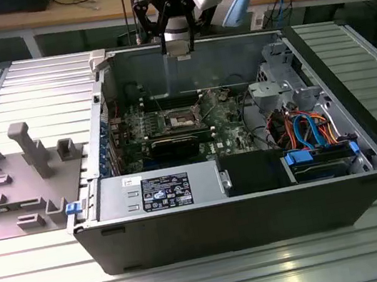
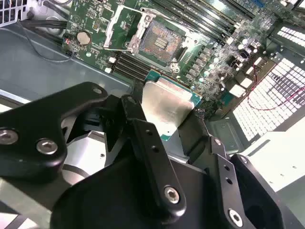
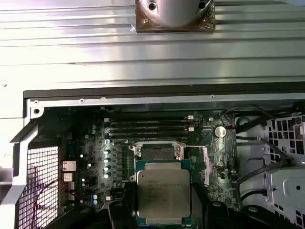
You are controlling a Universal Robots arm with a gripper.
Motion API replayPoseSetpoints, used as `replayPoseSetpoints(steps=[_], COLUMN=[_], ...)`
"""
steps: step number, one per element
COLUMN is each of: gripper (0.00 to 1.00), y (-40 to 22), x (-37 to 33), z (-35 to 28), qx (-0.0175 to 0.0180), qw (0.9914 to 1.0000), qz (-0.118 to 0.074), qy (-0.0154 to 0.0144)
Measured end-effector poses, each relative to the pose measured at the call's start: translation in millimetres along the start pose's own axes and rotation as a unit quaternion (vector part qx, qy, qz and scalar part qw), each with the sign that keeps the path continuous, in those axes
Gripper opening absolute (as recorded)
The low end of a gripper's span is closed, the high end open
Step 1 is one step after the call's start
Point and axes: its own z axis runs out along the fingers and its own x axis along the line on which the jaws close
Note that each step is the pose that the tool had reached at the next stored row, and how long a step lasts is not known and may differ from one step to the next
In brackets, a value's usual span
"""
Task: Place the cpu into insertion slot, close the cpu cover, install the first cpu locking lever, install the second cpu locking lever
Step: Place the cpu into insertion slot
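Second wrist view: clamping with the claw (image 2: 167,121) on two edges of the cpu (image 2: 167,106), hanging well above the bare slot (image 2: 159,44) with the cover (image 2: 109,31) swung open, risking a skewed, damaging landing through any tilt, slip or offset while lowering.

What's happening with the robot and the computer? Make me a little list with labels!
holder: gripper, closed on the cpu
cpu: silver top showing, held in the air over the motherboard, not in its slot yet
insertion slot: open and empty
cpu cover: swung open beside the slot
computer case: lying on its side, open on top
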Motion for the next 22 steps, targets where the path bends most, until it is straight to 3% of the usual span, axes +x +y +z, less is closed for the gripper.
replayPoseSetpoints(steps=[5, 22], gripper=[0.55, 0.55], y=[-0.4, -0.7], x=[0.6, 0.6], z=[3.9, 8.1], qx=[0.0000, 0.0000], qw=[1.00000, 1.00000], qz=[0.000, 0.000], qy=[0.0000, 0.0000])
